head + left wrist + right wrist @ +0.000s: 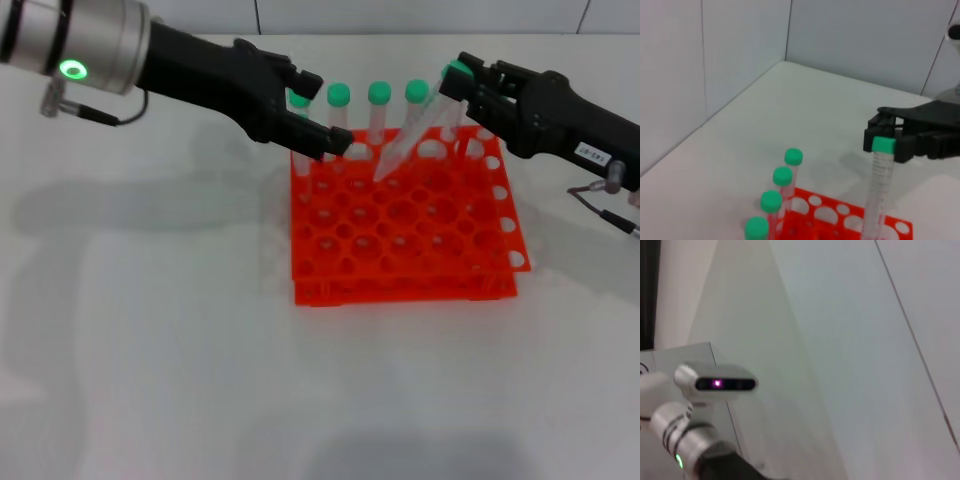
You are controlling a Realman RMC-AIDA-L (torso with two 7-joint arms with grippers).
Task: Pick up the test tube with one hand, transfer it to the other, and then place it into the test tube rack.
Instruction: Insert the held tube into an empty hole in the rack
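Four other green-capped tubes (379, 112) stand upright in a row along the far side of the scene, well up from the white table (150, 350). Pale grey wall panels (855, 40) rise behind the table.

Bright, even light is falling from above on the white matte table (150, 380), where the arms are throwing soft grey shadows. The square bright red plastic rack (400, 235) is looking oversaturated, its holes slightly blurred. A small green ring light (72, 69) is glowing.
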